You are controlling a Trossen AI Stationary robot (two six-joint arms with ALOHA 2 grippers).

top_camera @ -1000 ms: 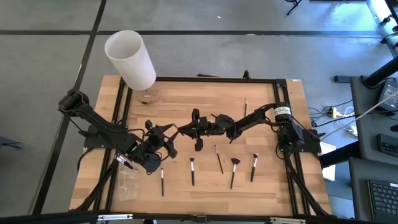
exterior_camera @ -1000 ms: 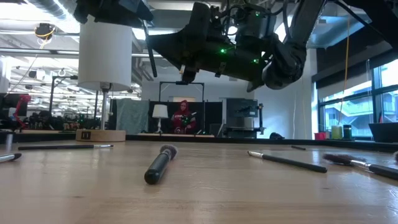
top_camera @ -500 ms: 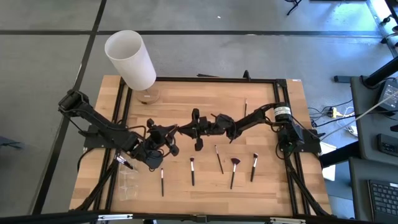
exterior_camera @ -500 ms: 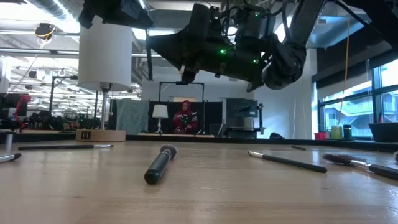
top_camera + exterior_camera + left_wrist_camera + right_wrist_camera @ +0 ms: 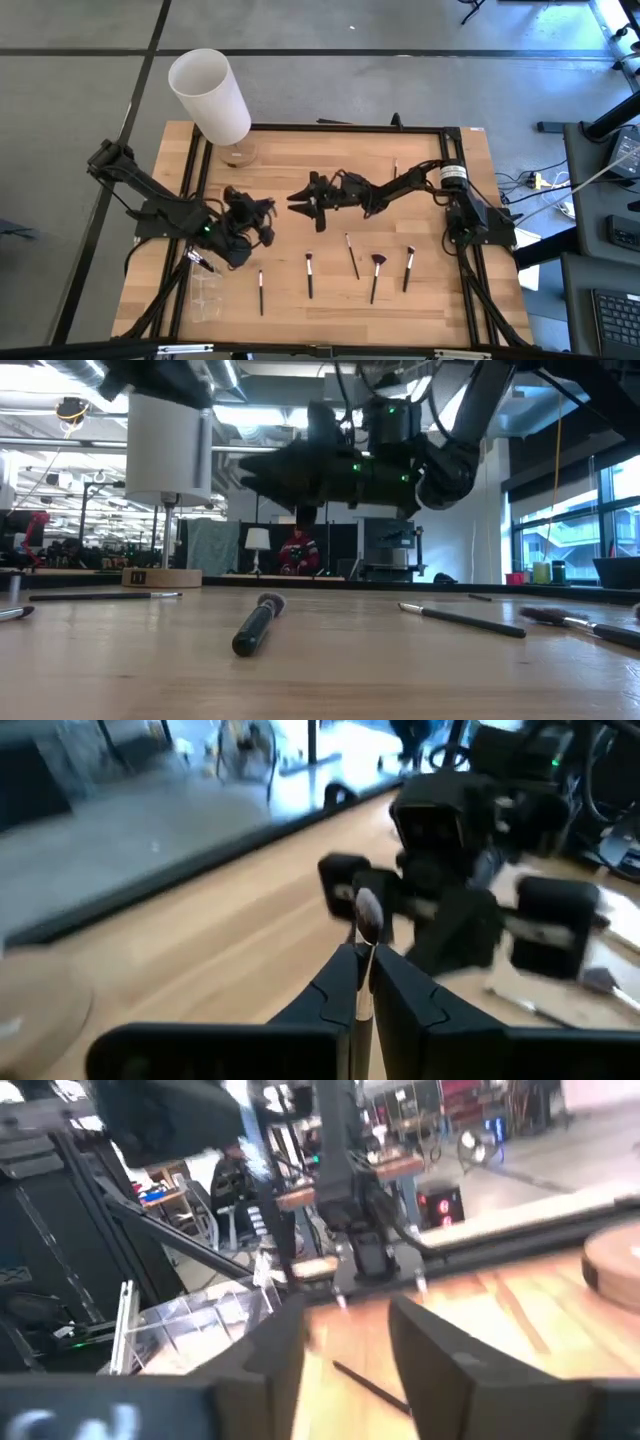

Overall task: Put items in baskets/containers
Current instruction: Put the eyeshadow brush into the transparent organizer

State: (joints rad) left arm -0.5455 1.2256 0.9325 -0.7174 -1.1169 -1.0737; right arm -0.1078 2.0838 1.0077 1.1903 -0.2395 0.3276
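Observation:
My left gripper is in the air over the middle left of the table, shut on a thin makeup brush whose pale tuft sticks out past the fingertips. My right gripper faces it from the right, a short gap away. It is open and holds nothing. Several more brushes lie flat on the wood near the front edge, among them one with a reddish fan head and a dark one. The clear container stands at the front left. My left gripper pinches the brush's thin handle between its two fingers. The brush lies along the fingers, with its tuft end pointing out toward the right gripper. The fingers reach roughly level toward the table's right. The brush is lifted clear of the table.
A tall white cylinder on a round wooden base stands at the far left corner. One small brush lies far right. A black frame runs around the table. A person sits far behind the table in the room.
My left gripper has shut on the brush and drawn slightly toward the table's left with it. My right gripper has opened, let go of the brush, turned about its wrist and sunk a little lower.

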